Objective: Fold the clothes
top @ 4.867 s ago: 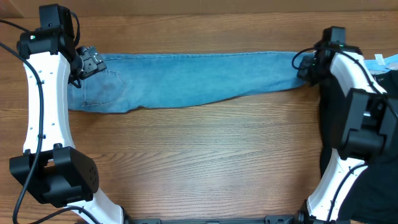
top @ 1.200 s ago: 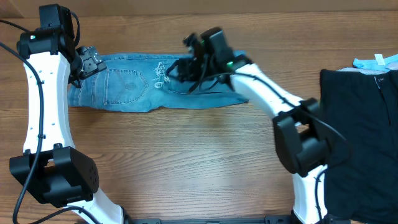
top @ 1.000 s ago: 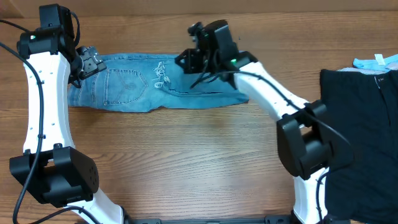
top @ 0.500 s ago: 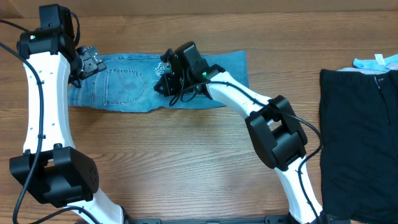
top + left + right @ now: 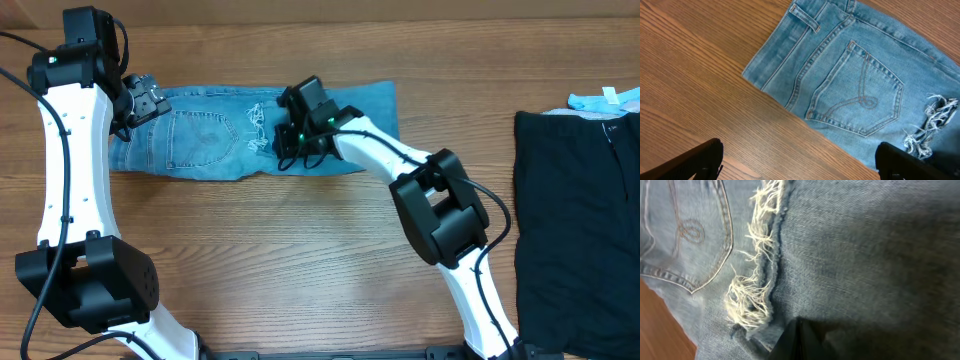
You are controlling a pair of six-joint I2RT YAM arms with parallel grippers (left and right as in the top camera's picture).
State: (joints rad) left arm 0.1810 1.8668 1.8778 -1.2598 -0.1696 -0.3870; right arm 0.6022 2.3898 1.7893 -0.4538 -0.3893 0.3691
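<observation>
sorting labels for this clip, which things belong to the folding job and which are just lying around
Part of the job:
light blue jeans, legs folded over toward the back pocket

Lying about:
black garment at the far right
small pale blue item above it

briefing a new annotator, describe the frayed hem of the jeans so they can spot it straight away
On the wooden table, look at the light blue jeans lying along the far edge, left of centre. The frayed hem is the ragged whitish fringe running across the denim just right of the stitched back pocket; it is the only pale, stringy patch on the smooth blue cloth.
</observation>
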